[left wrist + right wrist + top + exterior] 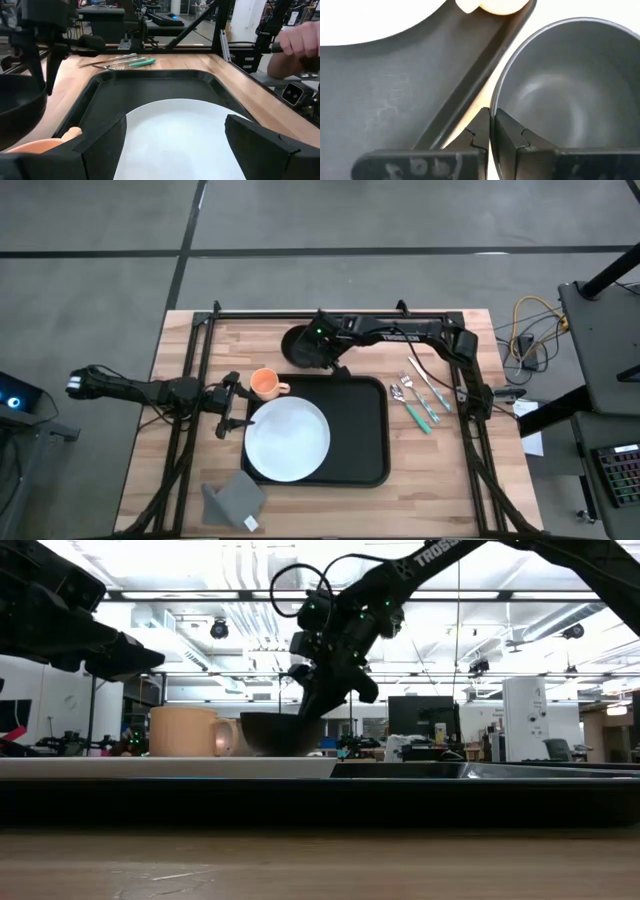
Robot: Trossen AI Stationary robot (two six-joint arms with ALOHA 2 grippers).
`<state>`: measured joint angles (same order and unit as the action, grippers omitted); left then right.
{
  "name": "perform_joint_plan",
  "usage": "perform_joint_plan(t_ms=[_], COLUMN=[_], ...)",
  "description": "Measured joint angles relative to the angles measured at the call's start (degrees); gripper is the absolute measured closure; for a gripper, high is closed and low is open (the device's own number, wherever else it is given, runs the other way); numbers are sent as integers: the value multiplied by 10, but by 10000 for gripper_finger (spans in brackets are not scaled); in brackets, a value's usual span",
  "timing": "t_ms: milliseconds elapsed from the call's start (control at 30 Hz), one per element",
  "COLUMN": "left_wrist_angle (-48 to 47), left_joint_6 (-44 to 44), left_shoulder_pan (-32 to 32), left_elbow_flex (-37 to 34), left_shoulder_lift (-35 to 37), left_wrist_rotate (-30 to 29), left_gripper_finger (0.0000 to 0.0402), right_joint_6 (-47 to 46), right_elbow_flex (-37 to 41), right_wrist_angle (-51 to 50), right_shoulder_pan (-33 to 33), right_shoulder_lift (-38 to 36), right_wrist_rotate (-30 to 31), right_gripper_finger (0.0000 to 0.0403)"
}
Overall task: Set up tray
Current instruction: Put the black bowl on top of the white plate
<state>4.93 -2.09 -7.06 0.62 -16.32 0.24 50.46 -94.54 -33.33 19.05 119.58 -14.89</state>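
The right gripper (491,131) is clamped on the rim of a dark round bowl (560,95). Just beside it lies the large flat black rectangular tray (365,430), carrying a white round plate (288,438), with an orange ceramic mug (265,384) at the tray's far left corner. Beyond the plate, the left gripper (232,406) waits with fingers spread wide.

White lettering runs along the right arm (455,552) in the low view, reading "TROSS" before it cuts off at the picture's top edge. From above, the same arm (405,334) carries a small white marking, too tiny to read. Nothing else legible shows.
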Motion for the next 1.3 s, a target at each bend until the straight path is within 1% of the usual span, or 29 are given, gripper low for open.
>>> perform_joint_plan(t_ms=[133, 367, 533, 733, 800, 967, 1300], left_wrist_angle=[0, 0, 0, 0, 0, 0, 0], left_joint_6=[0, 0, 0, 0, 0, 0, 0], left_shoulder_pan=[0, 0, 0, 0, 0, 0, 0], left_elbow_flex=[0, 0, 0, 0, 0, 0, 0], left_shoulder_lift=[-2, -1, -3, -8, -8, -8, -8], left_wrist_rotate=[0, 0, 0, 0, 0, 0, 0], left_gripper_finger=[86, 86, 86, 86, 86, 86, 86], right_joint_6=[-21, -56, -73, -89, -100, -136, -205], right_elbow_flex=[1, 11, 26, 28, 28, 28, 29], right_wrist_angle=[-11, -40, -44, -62, -63, -61, -55], right_shoulder_pan=[-12, -21, -31, -57, -67, -90, -121], right_shoulder_lift=[-13, -34, -39, -41, -42, -48, -51], right_wrist_rotate=[13, 16, 16, 16, 28, 86, 92], right_gripper_finger=[394, 394, 394, 394, 394, 394, 394])
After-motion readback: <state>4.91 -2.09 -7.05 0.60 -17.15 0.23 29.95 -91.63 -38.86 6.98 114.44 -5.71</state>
